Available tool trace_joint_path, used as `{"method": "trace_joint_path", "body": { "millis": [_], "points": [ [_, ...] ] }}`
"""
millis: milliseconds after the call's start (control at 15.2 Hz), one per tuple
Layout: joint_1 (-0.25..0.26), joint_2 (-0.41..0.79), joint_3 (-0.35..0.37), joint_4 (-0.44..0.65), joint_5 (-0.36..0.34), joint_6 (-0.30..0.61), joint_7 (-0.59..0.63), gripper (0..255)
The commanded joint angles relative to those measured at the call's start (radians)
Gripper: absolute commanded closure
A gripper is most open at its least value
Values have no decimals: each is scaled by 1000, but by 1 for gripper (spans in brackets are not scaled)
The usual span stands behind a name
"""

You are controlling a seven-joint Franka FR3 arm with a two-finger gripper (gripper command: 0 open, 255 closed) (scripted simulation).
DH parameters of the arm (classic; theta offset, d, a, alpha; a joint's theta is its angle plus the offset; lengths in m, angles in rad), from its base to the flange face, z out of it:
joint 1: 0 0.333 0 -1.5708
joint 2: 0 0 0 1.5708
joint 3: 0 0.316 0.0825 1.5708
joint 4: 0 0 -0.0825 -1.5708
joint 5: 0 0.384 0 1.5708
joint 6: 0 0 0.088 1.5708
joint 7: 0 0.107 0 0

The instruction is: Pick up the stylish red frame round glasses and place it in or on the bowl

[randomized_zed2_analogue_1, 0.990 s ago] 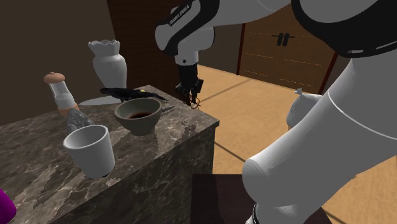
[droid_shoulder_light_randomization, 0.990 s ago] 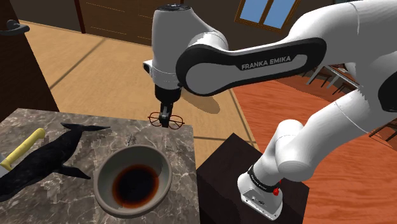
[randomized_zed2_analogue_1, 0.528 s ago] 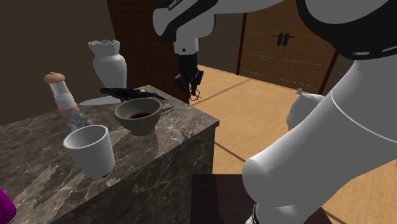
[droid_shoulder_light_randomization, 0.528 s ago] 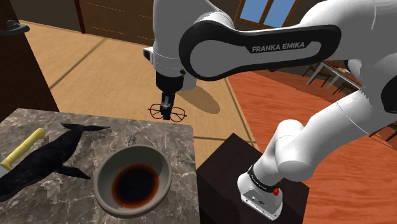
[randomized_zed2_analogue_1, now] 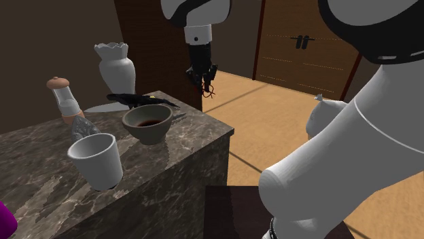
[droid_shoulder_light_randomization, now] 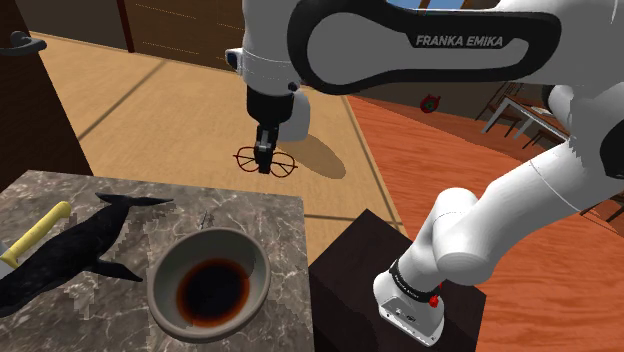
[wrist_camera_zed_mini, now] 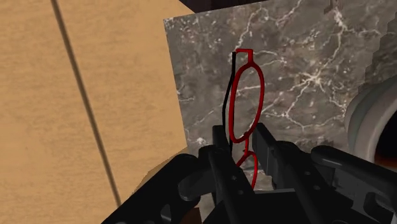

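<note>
Now the claw [droid_shoulder_light_randomization: 264, 152] is clenched on the red round glasses [droid_shoulder_light_randomization: 284, 162] and grips them near the bridge, so one lens stands on each side of the black fingers [wrist_camera_zed_mini: 219, 145]. The glasses hang in the air, not touching the dark marble surface [droid_shoulder_light_randomization: 255, 215], above its far edge in the shoulder view. The bowl [droid_shoulder_light_randomization: 160, 278], grey with a dark brown inside, stands on this surface, well apart from the glasses and nearer to the camera. Beside the bowl lies a flat black figure [droid_shoulder_light_randomization: 70, 245]. In the second exterior view, a white cup [randomized_zed2_analogue_1: 98, 159] and a white vase [randomized_zed2_analogue_1: 115, 68] are also on the surface.
</note>
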Motion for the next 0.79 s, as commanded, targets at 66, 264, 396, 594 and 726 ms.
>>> {"method": "trace_joint_path", "body": {
  "millis": [66, 264, 396, 594, 726],
  "points": [
    [-1, 2, -2, 43, -1, -41, -1, 255],
    [-2, 6, -3, 86, -3, -81, -2, 255],
    [-3, 7, -3, 104, -3, -97, -2, 255],
    [24, 21, 47, 121, 10, -102, 73, 255],
    [42, 35, 81, 138, 16, -105, 124, 255]
  ]
}}
